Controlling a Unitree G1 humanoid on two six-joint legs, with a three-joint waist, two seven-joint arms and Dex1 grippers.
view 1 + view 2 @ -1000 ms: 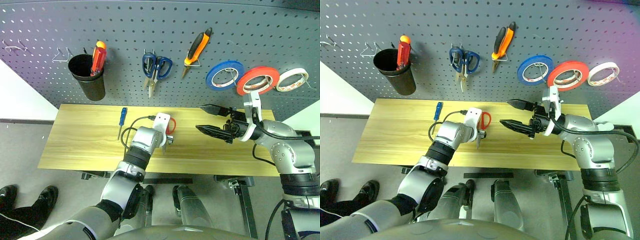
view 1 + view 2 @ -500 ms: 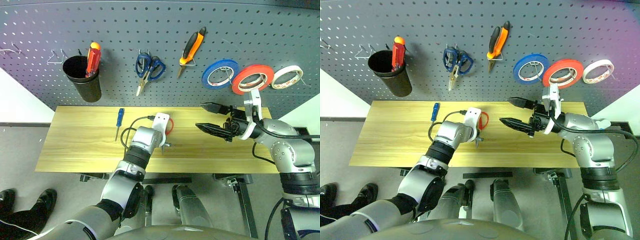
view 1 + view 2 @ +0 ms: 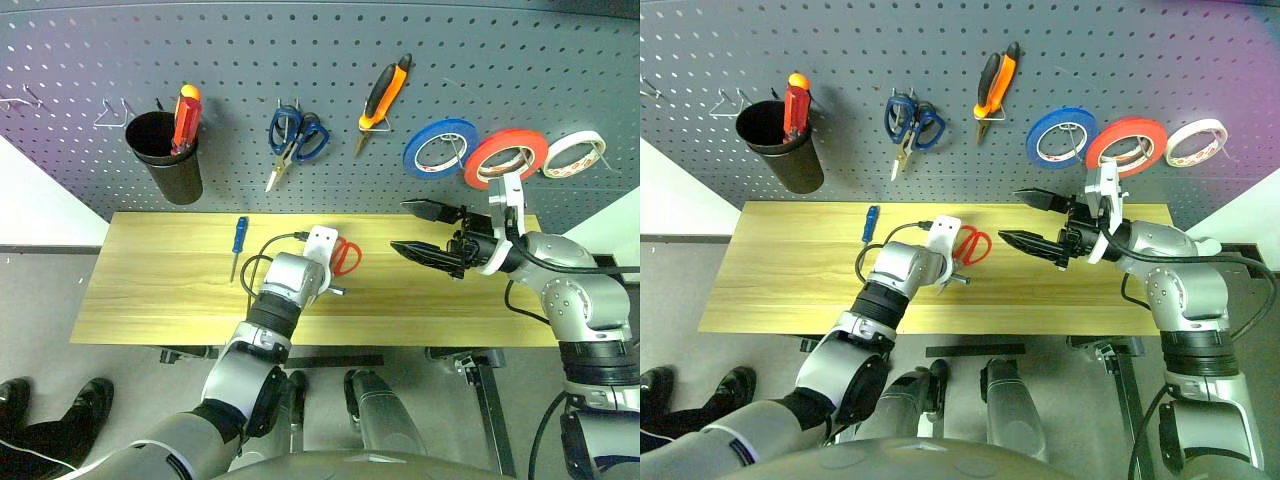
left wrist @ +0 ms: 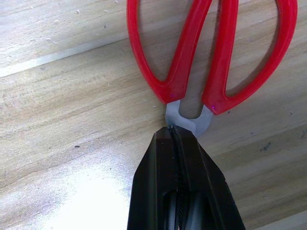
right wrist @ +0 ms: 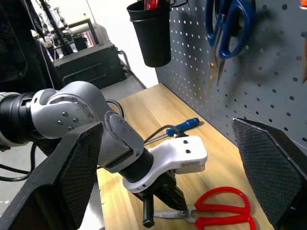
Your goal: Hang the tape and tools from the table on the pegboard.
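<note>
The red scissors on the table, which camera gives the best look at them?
The left wrist view: the red scissors appear close up, with the left gripper shut on the metal just below the handles. The right wrist view shows them only in part, lying on the table. In both eye views they are small, partly behind the left gripper.

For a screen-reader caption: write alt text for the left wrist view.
The left end effector is shut on the grey metal of the red-handled scissors just below their handle loops. The scissors lie flat on the light wooden table.
</note>
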